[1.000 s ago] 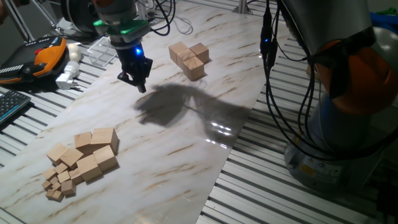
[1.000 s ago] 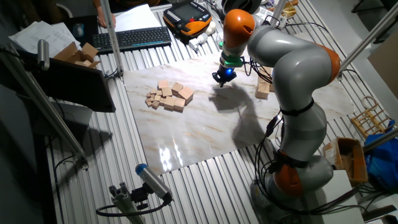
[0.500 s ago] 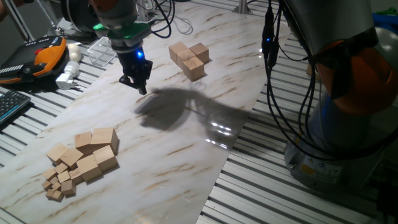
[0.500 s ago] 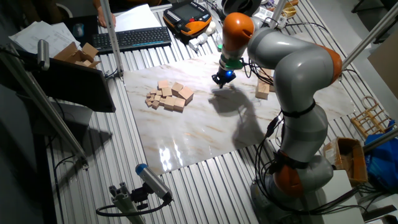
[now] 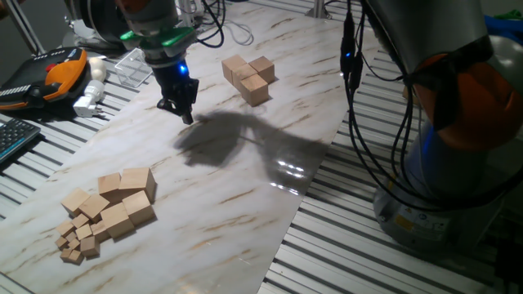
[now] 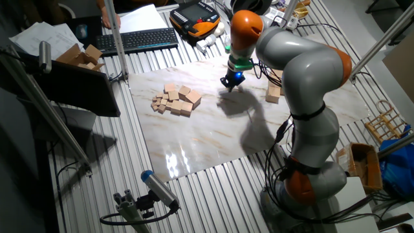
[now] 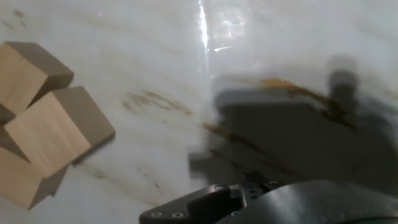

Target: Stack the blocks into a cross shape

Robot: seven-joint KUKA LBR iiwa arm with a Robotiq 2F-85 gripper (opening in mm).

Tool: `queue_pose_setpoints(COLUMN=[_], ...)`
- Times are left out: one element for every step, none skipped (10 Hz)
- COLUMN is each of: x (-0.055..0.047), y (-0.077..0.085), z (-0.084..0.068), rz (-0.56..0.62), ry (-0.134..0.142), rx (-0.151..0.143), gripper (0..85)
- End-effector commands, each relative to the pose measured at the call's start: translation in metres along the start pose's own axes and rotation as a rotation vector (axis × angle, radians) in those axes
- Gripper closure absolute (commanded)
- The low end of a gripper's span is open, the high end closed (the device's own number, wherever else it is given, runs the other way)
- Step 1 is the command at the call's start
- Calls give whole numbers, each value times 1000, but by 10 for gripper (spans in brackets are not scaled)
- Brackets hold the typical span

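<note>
Hand view, nearest the lens: the dark underside of the gripper is filling the lower edge, and its shadow is lying on the marble board beyond. Nothing is showing between the fingers in any view, so the tool is carrying no block; the jaws are closed. At the left edge, three of the blocks are sitting touching one another.

One fixed view, front to back: the loose pile is lying near the board's front corner, large cubes mixed with much tinier wooden cubes. Farther back, the gripper is hanging over bare marble. Just beyond it, the partial stack is standing, a few cubes pressed together and all at one level.

The other fixed view is showing the same layout, with the gripper between the pile and the stack.

Judged step: hovering with an unloaded tool between the placed cubes and the supply. The next move probably calls for travelling to the pile, centring over one large cube clear of its neighbours, and descending with the fingers spread.
</note>
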State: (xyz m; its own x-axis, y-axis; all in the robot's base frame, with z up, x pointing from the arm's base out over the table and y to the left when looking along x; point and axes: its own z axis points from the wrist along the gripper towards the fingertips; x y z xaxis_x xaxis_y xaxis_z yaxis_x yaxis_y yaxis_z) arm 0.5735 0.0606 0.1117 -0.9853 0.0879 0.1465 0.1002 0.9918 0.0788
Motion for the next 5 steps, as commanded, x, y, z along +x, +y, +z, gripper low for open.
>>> queue_pose_setpoints(x=[0,0,1,2,1], y=[0,6,27,47,62], z=[0,2,8,14,20], rz=[28,81,130,183,230], ry=[5,-7,-24,-40,-56], rx=[-24,-35,-36,-47,-51], gripper=[850,850,850,680,680])
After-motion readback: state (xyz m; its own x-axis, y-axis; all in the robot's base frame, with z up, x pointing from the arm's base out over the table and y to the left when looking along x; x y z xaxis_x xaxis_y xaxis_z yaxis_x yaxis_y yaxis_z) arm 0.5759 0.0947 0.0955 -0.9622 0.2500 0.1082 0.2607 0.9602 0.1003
